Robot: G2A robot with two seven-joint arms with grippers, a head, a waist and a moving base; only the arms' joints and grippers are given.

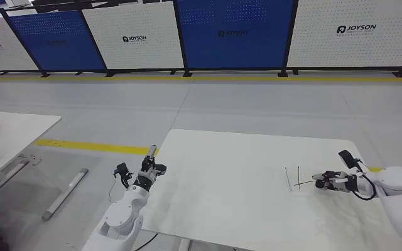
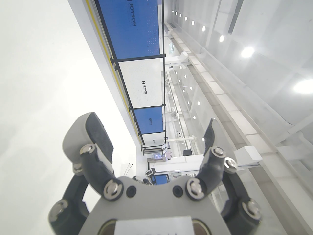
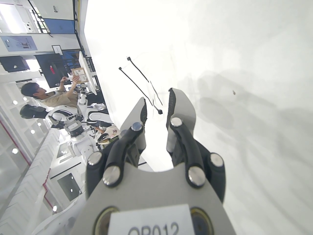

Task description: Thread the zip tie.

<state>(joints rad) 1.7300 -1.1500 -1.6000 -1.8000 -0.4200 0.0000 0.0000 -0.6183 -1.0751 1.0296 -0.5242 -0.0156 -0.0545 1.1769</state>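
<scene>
Three thin black zip ties lie on the white table (image 1: pixel 232 188) near its right side. Two of them (image 3: pixel 137 74) lie side by side, with their heads pointing away from my right gripper. The third zip tie (image 3: pixel 156 101) points its head in between my right gripper's (image 3: pixel 157 96) fingertips. That gripper is open, low over the table, and holds nothing. From above, the pair of ties (image 1: pixel 287 177) and the third tie (image 1: pixel 304 182) sit just left of the right gripper (image 1: pixel 317 182). My left gripper (image 2: pixel 151 123) is open and empty at the table's left edge (image 1: pixel 152 157), far from the ties.
A second white table (image 1: pixel 19 128) stands to the left, with a pale tube (image 1: pixel 65 193) on the floor. Blue and white pegboard panels (image 1: pixel 232 31) close off the back. The table's middle is bare.
</scene>
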